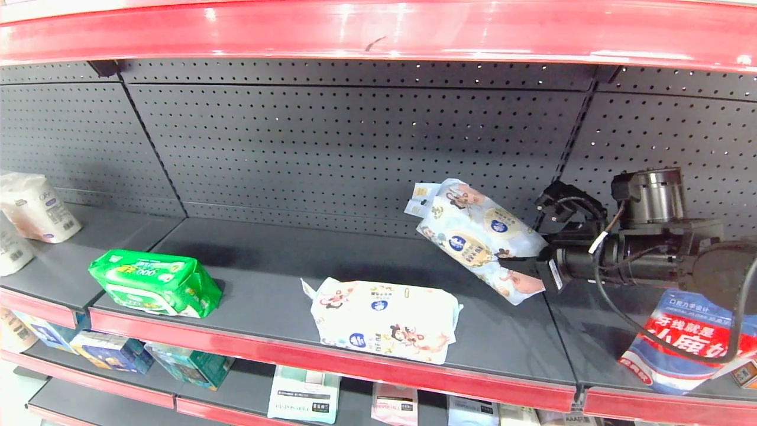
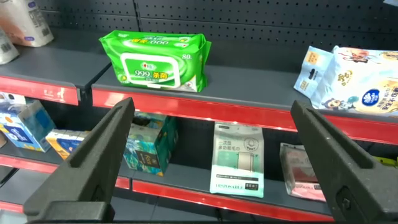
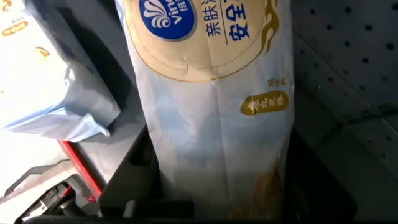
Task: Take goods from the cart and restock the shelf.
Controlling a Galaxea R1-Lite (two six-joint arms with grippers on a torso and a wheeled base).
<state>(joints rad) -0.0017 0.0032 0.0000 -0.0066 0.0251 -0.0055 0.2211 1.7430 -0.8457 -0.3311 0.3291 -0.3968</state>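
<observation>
Grey shelf deck (image 1: 266, 260) holds one wipes pack (image 1: 384, 319) flat; right gripper (image 1: 535, 260) clamps a matching pack (image 1: 479, 236) tilted above, prob to lay alongside; left gripper (image 2: 212, 106) gapes empty

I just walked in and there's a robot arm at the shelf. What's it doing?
The robot is putting goods on a store shelf. Its right gripper has its fingers shut on a white wipes pack and holds it tilted over the shelf near the back wall. A matching pack already lies flat by the front edge, and a green pack lies farther left. The left gripper is open, holds nothing, and faces the front of the shelf.
</observation>
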